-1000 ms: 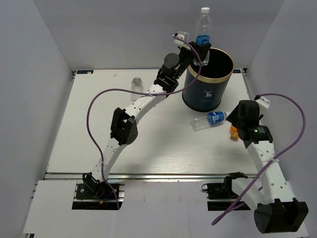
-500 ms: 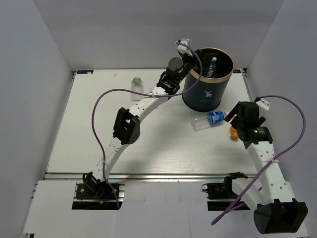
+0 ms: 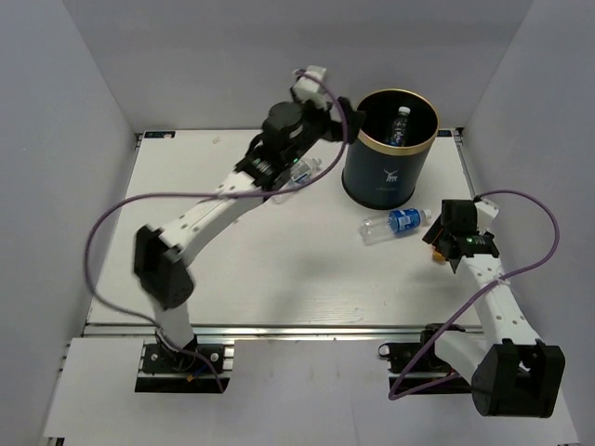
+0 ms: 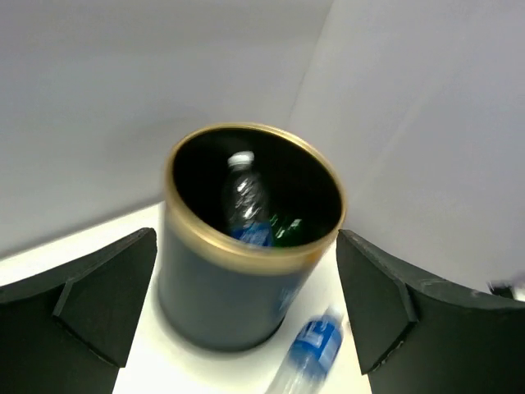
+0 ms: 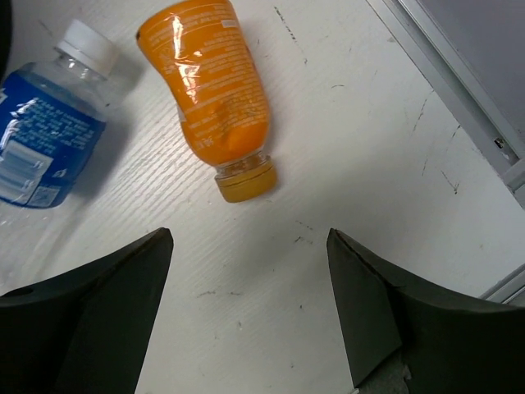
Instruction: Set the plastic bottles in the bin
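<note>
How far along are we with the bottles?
Done: a clear bottle sits inside the bin, with something green beside it. In hand: nothing; the left gripper is open beside the bin, the right gripper open above the orange bottle. Left: that one, the blue-labelled bottle lying beside the bin, and another clear bottle by the left arm.

A: Bin [image 3: 381, 178]?
B: Upright, far right of table [image 3: 279, 255]. 1 clear bottle [image 3: 398, 127] leaned inside, cap up.
A: Outside it?
B: 1 blue-labelled bottle [image 3: 395, 223] lay just in front. Left gripper [image 3: 346, 124] hung beside the rim; right gripper [image 3: 439, 240] sat near that lying bottle.
</note>
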`<state>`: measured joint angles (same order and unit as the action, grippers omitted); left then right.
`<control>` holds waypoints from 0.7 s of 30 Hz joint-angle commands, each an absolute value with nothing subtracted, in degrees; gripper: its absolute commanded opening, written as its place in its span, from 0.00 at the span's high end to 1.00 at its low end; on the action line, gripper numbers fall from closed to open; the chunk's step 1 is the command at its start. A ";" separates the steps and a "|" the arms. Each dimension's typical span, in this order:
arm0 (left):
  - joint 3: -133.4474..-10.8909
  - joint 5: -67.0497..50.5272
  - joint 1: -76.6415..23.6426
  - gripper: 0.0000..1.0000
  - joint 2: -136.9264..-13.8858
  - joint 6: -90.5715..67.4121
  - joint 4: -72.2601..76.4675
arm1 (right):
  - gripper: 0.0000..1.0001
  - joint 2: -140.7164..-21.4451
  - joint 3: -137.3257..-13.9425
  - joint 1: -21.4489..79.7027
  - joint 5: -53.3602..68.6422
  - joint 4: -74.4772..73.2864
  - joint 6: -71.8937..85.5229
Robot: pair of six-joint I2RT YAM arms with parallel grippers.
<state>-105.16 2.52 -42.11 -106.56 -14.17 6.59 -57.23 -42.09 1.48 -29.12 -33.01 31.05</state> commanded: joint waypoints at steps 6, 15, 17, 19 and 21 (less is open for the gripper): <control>-75.69 8.71 -41.84 0.00 -79.04 -7.12 -0.87 | 0.19 -69.41 -41.92 -1.58 -31.91 -21.63 26.63; -74.36 14.94 -38.24 0.00 -81.11 -5.27 -18.11 | 0.17 -84.90 -49.30 -2.99 -30.50 -18.29 23.21; -70.69 13.64 -37.28 0.00 -80.51 -5.27 -15.84 | 0.22 -86.30 -49.66 -3.69 -29.97 -17.06 22.94; -69.87 13.62 -35.87 0.00 -80.51 -5.27 -15.21 | 0.26 -87.27 -49.57 -4.48 -27.95 -16.26 22.94; -70.57 12.74 -35.33 0.00 -83.04 -5.27 -15.90 | 0.35 -88.41 -49.31 -4.74 -25.94 -15.03 22.68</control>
<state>-69.78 12.75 -36.47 -82.91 -5.78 -14.37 -87.13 -47.55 -3.88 -27.90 -18.37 23.27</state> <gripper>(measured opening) 0.997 0.667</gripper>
